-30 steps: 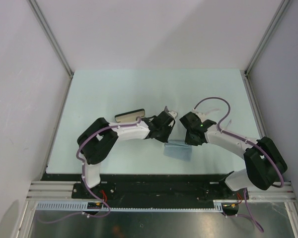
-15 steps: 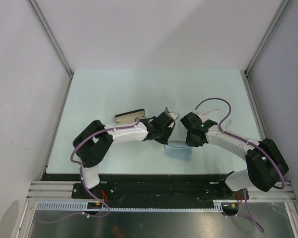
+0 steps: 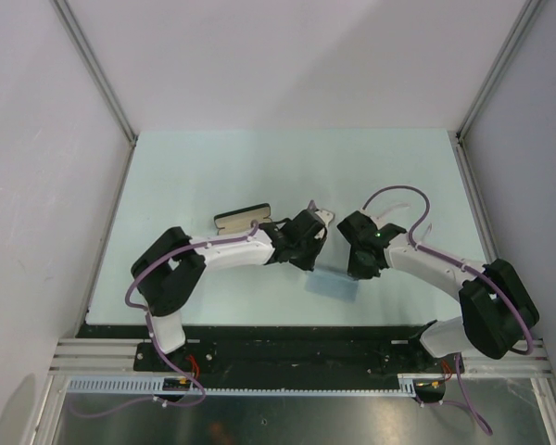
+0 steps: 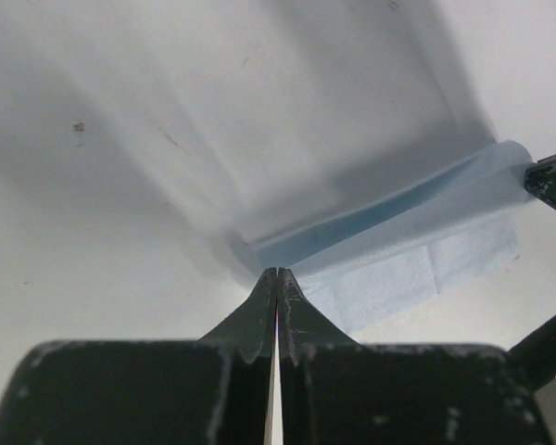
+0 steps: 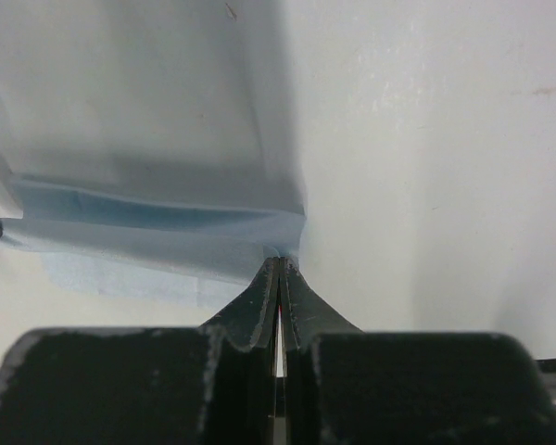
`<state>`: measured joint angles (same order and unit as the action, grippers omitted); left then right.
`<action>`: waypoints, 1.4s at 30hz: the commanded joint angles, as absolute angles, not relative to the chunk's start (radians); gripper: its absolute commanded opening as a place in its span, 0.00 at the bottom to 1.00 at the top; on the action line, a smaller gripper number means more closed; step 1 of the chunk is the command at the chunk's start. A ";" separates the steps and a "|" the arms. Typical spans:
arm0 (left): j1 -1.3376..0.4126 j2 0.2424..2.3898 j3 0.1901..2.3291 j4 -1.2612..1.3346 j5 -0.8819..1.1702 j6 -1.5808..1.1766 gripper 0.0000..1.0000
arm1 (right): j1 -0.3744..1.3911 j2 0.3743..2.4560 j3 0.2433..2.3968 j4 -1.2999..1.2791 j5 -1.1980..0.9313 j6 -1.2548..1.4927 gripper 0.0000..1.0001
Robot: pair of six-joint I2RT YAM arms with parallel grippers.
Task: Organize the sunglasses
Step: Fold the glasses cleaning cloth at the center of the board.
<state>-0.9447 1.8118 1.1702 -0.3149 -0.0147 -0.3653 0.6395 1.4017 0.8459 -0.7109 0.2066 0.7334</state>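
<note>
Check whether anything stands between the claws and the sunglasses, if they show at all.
No sunglasses show in any view. The left claw and right claw are each shut on an end of the folded light blue cloth, so the cloth occupies both. The oblong case lies just beyond the left arm; its inside shows in part.

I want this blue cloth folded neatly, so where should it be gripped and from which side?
Likely the two fold corners of the cloth, one from each end: it is thin and limp, so one pinch would let it sag. Both pairs of jaws are shut there.
</note>
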 commanded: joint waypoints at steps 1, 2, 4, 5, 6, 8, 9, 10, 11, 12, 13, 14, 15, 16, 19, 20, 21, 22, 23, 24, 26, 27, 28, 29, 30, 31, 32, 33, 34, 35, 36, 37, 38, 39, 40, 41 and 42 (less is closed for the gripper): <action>-0.960 1.756 1.164 -0.316 0.017 -0.334 0.00 | 0.643 1.374 0.887 -0.768 0.196 0.712 0.03; -0.963 1.755 1.164 -0.318 0.017 -0.333 0.01 | 0.643 1.377 0.887 -0.775 0.192 0.707 0.03; -0.966 1.753 1.164 -0.318 0.017 -0.333 0.01 | 0.641 1.382 0.888 -0.784 0.187 0.703 0.03; -0.968 1.752 1.161 -0.318 0.017 -0.331 0.00 | 0.643 1.384 0.888 -0.787 0.178 0.700 0.03; -0.968 1.750 1.160 -0.318 0.017 -0.331 0.00 | 0.641 1.385 0.888 -0.787 0.173 0.696 0.04; -0.968 1.747 1.157 -0.318 0.020 -0.328 0.00 | 0.643 1.390 0.888 -0.787 0.163 0.693 0.03; -0.971 1.749 1.157 -0.318 0.020 -0.327 0.00 | 0.643 1.391 0.888 -0.785 0.157 0.689 0.03; -0.971 1.747 1.155 -0.318 0.020 -0.327 0.01 | 0.644 1.394 0.888 -0.782 0.144 0.686 0.04; -0.974 1.747 1.152 -0.318 0.020 -0.325 0.00 | 0.644 1.396 0.888 -0.781 0.141 0.686 0.03; -0.974 1.747 1.149 -0.318 0.017 -0.325 0.00 | 0.647 1.399 0.888 -0.779 0.140 0.686 0.03; -0.976 1.746 1.144 -0.318 0.015 -0.325 0.00 | 0.649 1.404 0.888 -0.775 0.129 0.686 0.03; -0.976 1.747 1.143 -0.318 0.015 -0.325 0.00 | 0.649 1.407 0.888 -0.773 0.127 0.686 0.04; -0.976 1.747 1.143 -0.318 0.012 -0.327 0.00 | 0.650 1.410 0.888 -0.772 0.126 0.689 0.04; -0.976 1.746 1.140 -0.319 0.011 -0.328 0.01 | 0.653 1.417 0.888 -0.769 0.120 0.689 0.04; -0.976 1.750 1.143 -0.316 0.012 -0.328 0.01 | 0.661 1.437 0.888 -0.761 0.114 0.696 0.04; -0.976 1.750 1.143 -0.318 0.014 -0.327 0.00 | 0.664 1.446 0.888 -0.762 0.114 0.704 0.04; -0.976 1.750 1.143 -0.316 0.014 -0.327 0.00 | 0.667 1.451 0.887 -0.764 0.114 0.704 0.04; -0.977 1.750 1.141 -0.318 0.012 -0.327 0.00 | 0.672 1.454 0.888 -0.767 0.114 0.707 0.04; -0.977 1.750 1.141 -0.318 0.018 -0.325 0.01 | 0.676 1.460 0.888 -0.767 0.117 0.712 0.04; -0.977 1.753 1.143 -0.318 0.020 -0.325 0.00 | 0.680 1.463 0.888 -0.769 0.118 0.715 0.04; -0.977 1.755 1.141 -0.318 0.028 -0.322 0.00 | 0.684 1.468 0.888 -0.770 0.121 0.716 0.04; -0.977 1.756 1.141 -0.316 0.029 -0.322 0.00 | 0.686 1.471 0.888 -0.770 0.121 0.721 0.04; -0.977 1.756 1.141 -0.316 0.035 -0.321 0.00 | 0.686 1.474 0.888 -0.775 0.129 0.722 0.04; -0.977 1.756 1.140 -0.318 0.038 -0.319 0.00 | 0.684 1.476 0.888 -0.775 0.132 0.723 0.04; -0.977 1.756 1.138 -0.318 0.041 -0.319 0.00 | 0.686 1.477 0.888 -0.775 0.133 0.724 0.04; -0.977 1.758 1.138 -0.318 0.044 -0.316 0.00 | 0.687 1.477 0.888 -0.775 0.141 0.726 0.04; -0.977 1.759 1.140 -0.318 0.048 -0.316 0.00 | 0.686 1.480 0.888 -0.778 0.147 0.726 0.04; -0.977 1.758 1.138 -0.318 0.054 -0.316 0.00 | 0.686 1.480 0.888 -0.779 0.150 0.729 0.04; -0.977 1.759 1.135 -0.318 0.057 -0.316 0.01 | 0.686 1.479 0.888 -0.784 0.161 0.732 0.04; -0.977 1.761 1.135 -0.318 0.060 -0.314 0.00 | 0.686 1.477 0.888 -0.787 0.166 0.732 0.04; -0.977 1.761 1.132 -0.318 0.061 -0.314 0.00 | 0.684 1.474 0.888 -0.788 0.176 0.733 0.04; -0.977 1.761 1.132 -0.318 0.063 -0.314 0.00 | 0.686 1.471 0.888 -0.792 0.184 0.736 0.04; -0.977 1.763 1.132 -0.318 0.064 -0.314 0.00 | 0.684 1.470 0.888 -0.793 0.190 0.736 0.04; -0.979 1.763 1.131 -0.318 0.063 -0.314 0.01 | 0.678 1.468 0.887 -0.796 0.195 0.738 0.04; -0.979 1.764 1.131 -0.316 0.063 -0.314 0.00 | 0.677 1.465 0.888 -0.793 0.193 0.732 0.04; -0.977 1.763 1.132 -0.318 0.061 -0.314 0.00 | 0.676 1.462 0.888 -0.790 0.189 0.729 0.04; -0.979 1.764 1.131 -0.318 0.063 -0.314 0.00 | 0.676 1.463 0.888 -0.784 0.180 0.730 0.04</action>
<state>-0.9676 1.7996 1.1404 -0.3222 0.0513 -0.3370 0.6804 1.4719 0.8532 -0.7689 0.1535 0.7155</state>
